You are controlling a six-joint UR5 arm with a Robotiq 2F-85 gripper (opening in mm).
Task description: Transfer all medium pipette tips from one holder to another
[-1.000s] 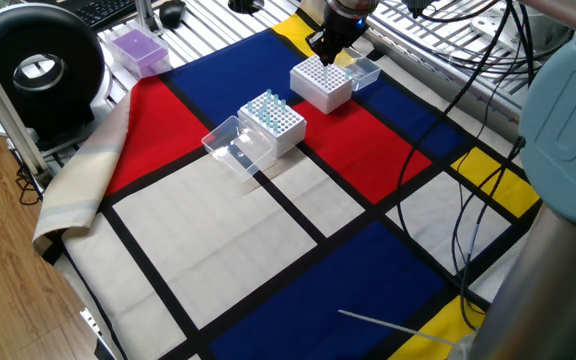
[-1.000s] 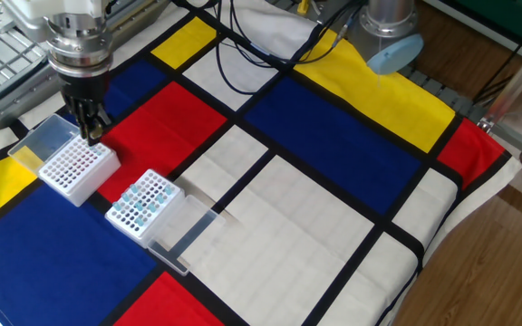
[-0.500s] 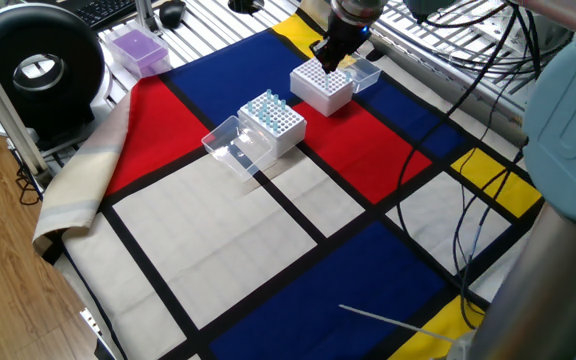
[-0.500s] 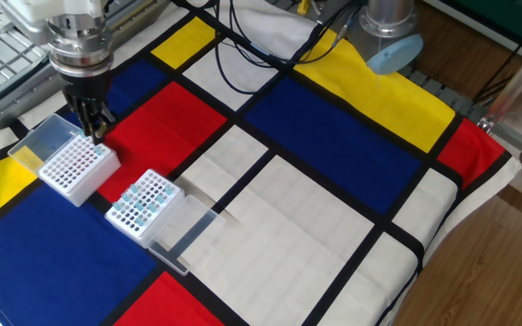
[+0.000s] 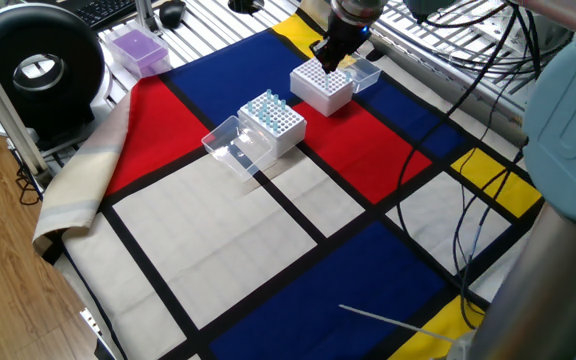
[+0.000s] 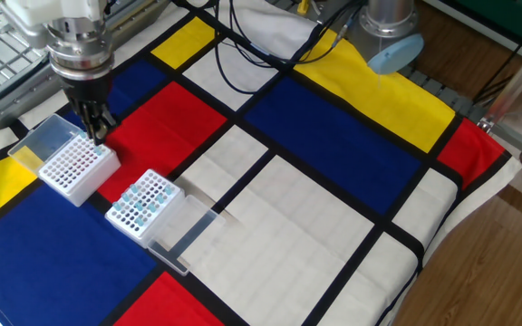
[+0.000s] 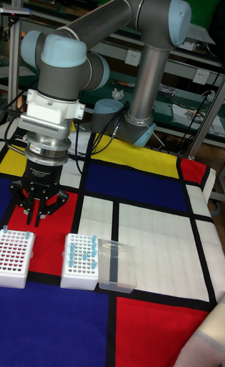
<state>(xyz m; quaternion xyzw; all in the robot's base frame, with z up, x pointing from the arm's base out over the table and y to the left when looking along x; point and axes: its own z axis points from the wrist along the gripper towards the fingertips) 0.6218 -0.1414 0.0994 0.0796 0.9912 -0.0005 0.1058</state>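
The claw hangs point-down over the far corner of the nearly empty white rack, its 2 fingers drawn close together; whether a tip sits between them cannot be told from any view. In the tall fixed view the claw is above and just clear of that rack, where two pale tips stand at the rack's back corners. Beside this rack, on the side away from the claw, sits the second white rack, and the medium pipette tips stand upright in its holes, scattered across the grid with many holes bare. A clear hinged lid lies open flat against that second rack, and another clear lid lies open behind the nearly empty rack. Both racks rest on the worktop's cloth, patterned in red, blue, yellow and white blocks with black bands. A purple tip box stands well apart from the racks, off the cloth.
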